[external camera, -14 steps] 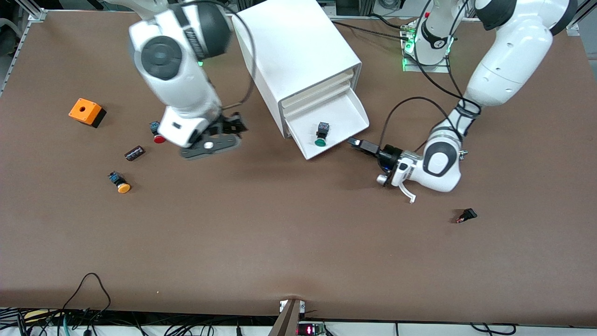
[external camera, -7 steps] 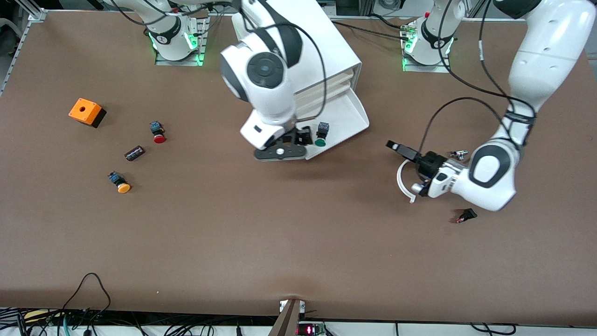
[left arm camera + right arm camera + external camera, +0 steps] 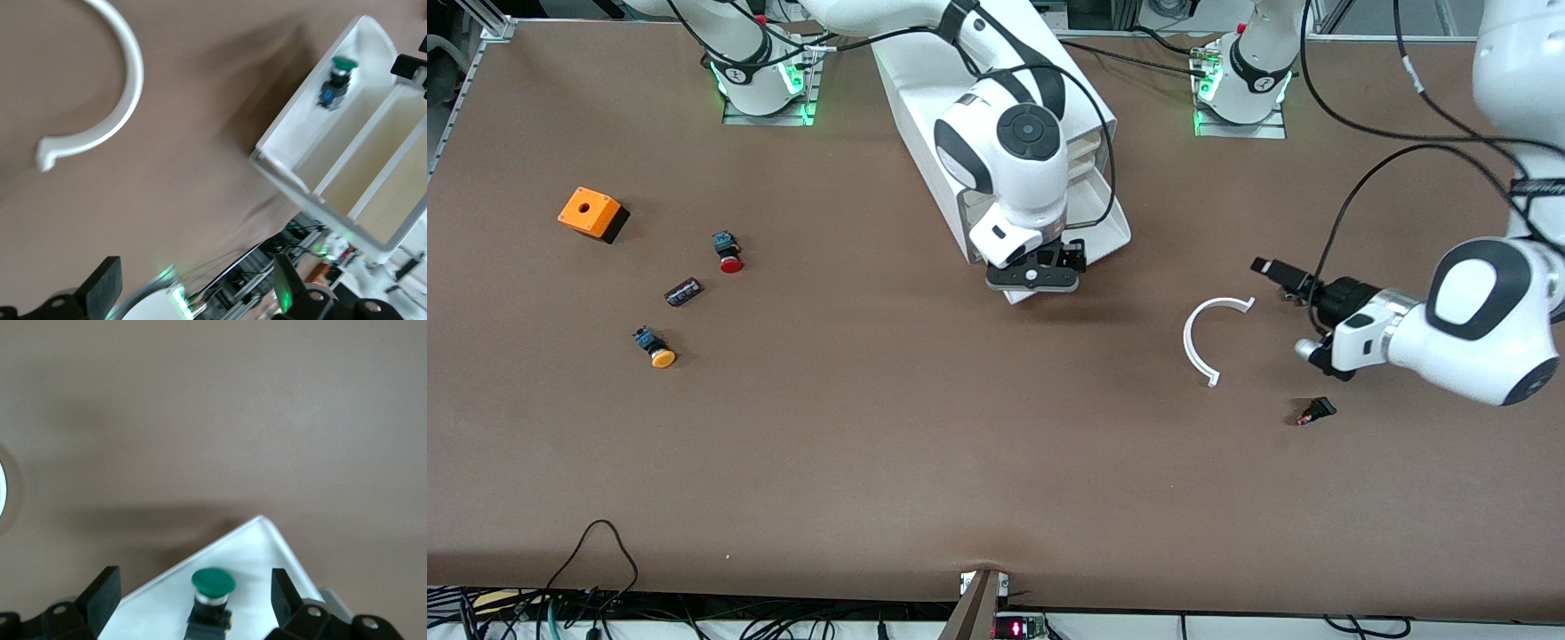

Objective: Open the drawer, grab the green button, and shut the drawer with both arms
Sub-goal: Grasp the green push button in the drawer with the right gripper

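Here the right claw hangs spread over the drawer, seemingly straddling the button.

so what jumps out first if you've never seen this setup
The right gripper hangs open over the pulled-out drawer of the white cabinet, the green button lying between its fingers' line. The left gripper is open above the table toward the left arm's end, beside a white curved ring piece. An orange box stands out at the right arm's end.
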Tool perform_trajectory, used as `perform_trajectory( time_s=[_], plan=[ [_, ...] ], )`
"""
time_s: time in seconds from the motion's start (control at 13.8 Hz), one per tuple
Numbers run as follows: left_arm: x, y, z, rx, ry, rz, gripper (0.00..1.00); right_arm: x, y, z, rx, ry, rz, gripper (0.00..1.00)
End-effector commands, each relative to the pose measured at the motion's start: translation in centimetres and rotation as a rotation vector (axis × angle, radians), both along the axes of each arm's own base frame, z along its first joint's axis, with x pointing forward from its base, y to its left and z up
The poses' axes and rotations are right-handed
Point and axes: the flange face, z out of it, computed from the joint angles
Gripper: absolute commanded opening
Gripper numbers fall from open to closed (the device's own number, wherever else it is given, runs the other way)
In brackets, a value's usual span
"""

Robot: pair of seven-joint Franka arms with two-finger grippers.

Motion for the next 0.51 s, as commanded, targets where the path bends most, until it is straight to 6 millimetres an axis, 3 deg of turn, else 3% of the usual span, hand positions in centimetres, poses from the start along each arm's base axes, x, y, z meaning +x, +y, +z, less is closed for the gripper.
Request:
perform_trajectory(
  time_s=[0.0, 0.15, 0.44],
  plan=[
    [-1.2, 2.0, 3.3, 0.097, -0.019, -0.022, 1.00, -2.2, 1.8, -1.9, -0.031, 0.013, -0.014, 1.00],
    [-1.6, 3.1, 5.5, 0.147, -0.051, -0.022, 1.00, -3.5, 2.0, -3.7, -0.059, 0.033, -0.009, 1.00],
    [-2.1, 4.3, 9.9, 0.315, -0.133, -0.024, 1.00, -3.9, 1.5, -5.2, -0.094, 0.038, -0.001, 0.97]
  ],
)
